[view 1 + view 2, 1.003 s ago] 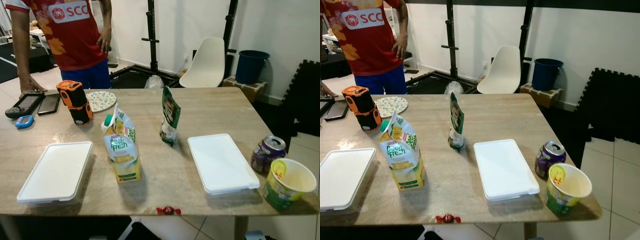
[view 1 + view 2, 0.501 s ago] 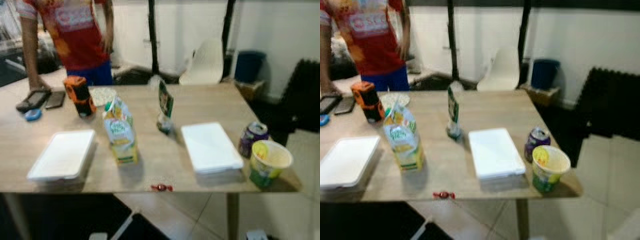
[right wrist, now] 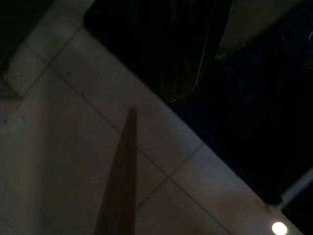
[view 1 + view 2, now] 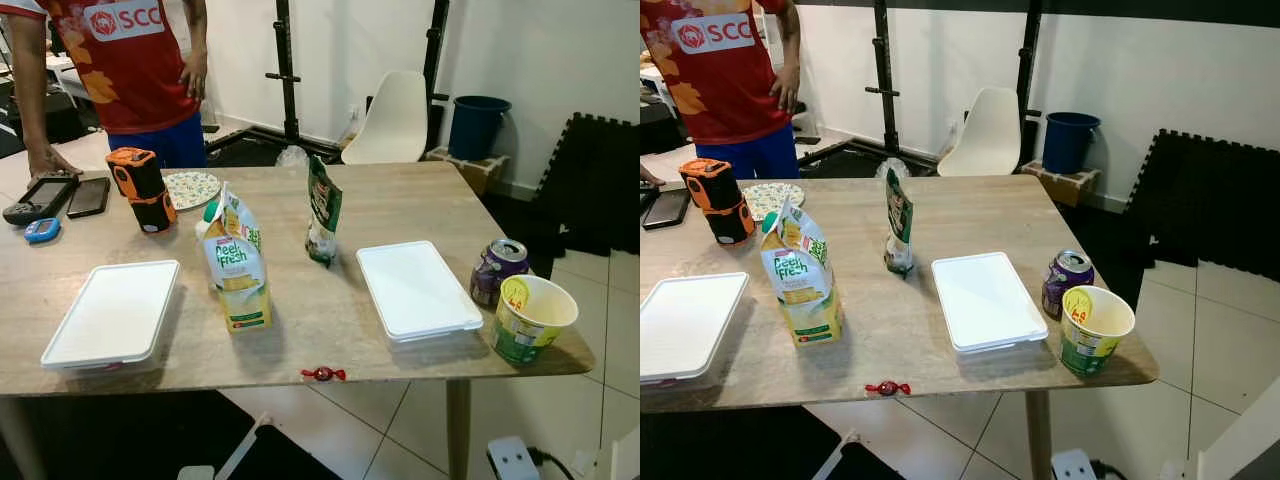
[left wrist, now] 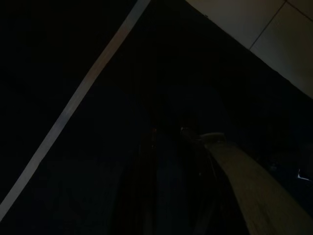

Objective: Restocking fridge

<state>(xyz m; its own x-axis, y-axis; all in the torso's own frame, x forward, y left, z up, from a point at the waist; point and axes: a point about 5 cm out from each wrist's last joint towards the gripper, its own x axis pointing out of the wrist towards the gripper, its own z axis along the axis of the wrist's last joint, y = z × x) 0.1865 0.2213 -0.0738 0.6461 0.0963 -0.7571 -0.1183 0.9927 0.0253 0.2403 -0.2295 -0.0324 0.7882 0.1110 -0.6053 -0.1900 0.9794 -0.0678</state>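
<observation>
On the wooden table (image 4: 410, 195) stand a yellow-green juice carton (image 4: 236, 268) and an upright green snack bag (image 4: 322, 210). Two white lidded containers lie flat, one at the left (image 4: 112, 315) and one at the right (image 4: 417, 288). By the right edge are a purple can (image 4: 498, 270) and a green-yellow paper cup (image 4: 531, 320). A red wrapped candy (image 4: 323, 374) lies at the front edge. My left gripper (image 5: 168, 176) and right gripper (image 3: 188, 54) hang low in the dark above the floor.
A person in a red shirt (image 4: 135, 60) stands behind the far left corner, one hand on the table. An orange-black device (image 4: 140, 188), a patterned plate (image 4: 190, 188) and a phone (image 4: 88, 197) lie there. Beyond are a white chair (image 4: 395, 118), a blue bin (image 4: 477, 125) and black mats (image 4: 600, 180).
The whole picture has shifted and the table looks smaller and farther, so the camera has backed away. The things on the table stay where they were.
</observation>
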